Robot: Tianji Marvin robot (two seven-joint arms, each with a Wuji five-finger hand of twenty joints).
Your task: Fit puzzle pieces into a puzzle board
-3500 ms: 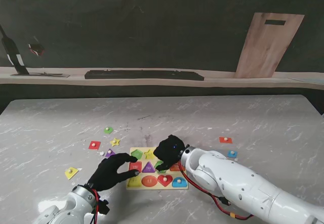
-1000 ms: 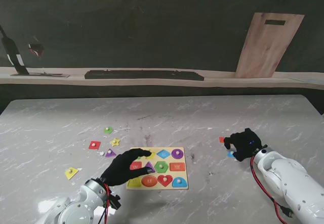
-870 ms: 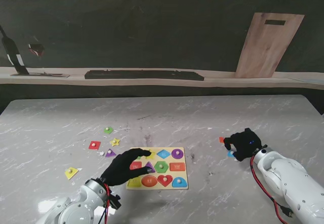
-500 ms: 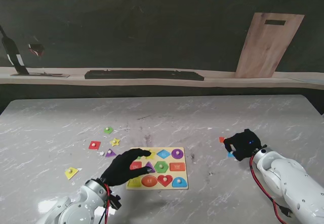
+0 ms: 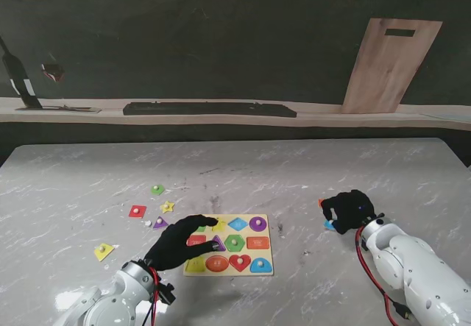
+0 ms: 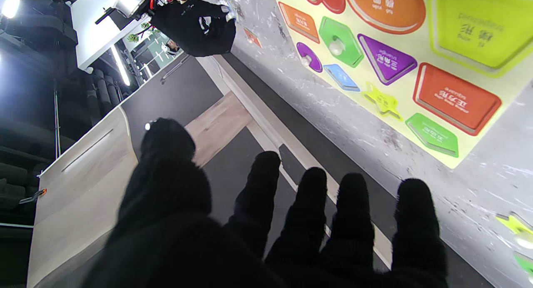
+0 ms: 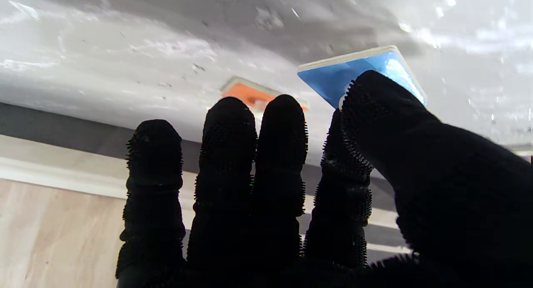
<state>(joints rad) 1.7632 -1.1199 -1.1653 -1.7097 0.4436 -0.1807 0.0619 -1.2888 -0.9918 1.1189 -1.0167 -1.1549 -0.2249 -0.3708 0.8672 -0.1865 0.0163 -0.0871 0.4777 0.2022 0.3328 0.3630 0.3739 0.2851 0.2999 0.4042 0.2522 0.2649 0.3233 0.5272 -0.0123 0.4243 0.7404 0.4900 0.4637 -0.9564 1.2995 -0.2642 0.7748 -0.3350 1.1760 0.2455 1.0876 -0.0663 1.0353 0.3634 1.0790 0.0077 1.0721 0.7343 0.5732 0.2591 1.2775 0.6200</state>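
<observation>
Puzzle board [image 5: 246, 266] is seen lying flat on the marble worktop [image 5: 294, 171], near the edge closest to the robot and slightly left of centre. Coloured pieces are seated in it, among them a purple circle [image 5: 257, 224], a blue diamond [image 5: 238, 224], a green hexagon [image 5: 234, 242], a red heart [image 5: 239, 261] and an orange oval [image 5: 217, 263].

Left hand [image 5: 176, 242] is positioned over the board's left side, fingers spread and extended, nothing held; in the left wrist view the fingers [image 6: 352, 221] are seen apart, with the board [image 6: 420, 54] visible past them. The fingertips do not touch the board.

Right hand [image 5: 349, 210] is placed well apart from the board, on the right of the worktop, over a blue piece [image 5: 328, 224] and just beside an orange piece [image 5: 321, 203]. In the right wrist view the thumb [image 7: 374, 108] overlaps the blue piece [image 7: 337, 75], with the four fingers held close together near the orange piece [image 7: 245, 94]. The blue piece is gripped.

Loose pieces are noted to the left of the board: a green piece [image 5: 157, 190], a red square [image 5: 137, 211], a yellow star [image 5: 168, 207], a purple triangle [image 5: 160, 223] and a yellow piece [image 5: 104, 252].
</observation>
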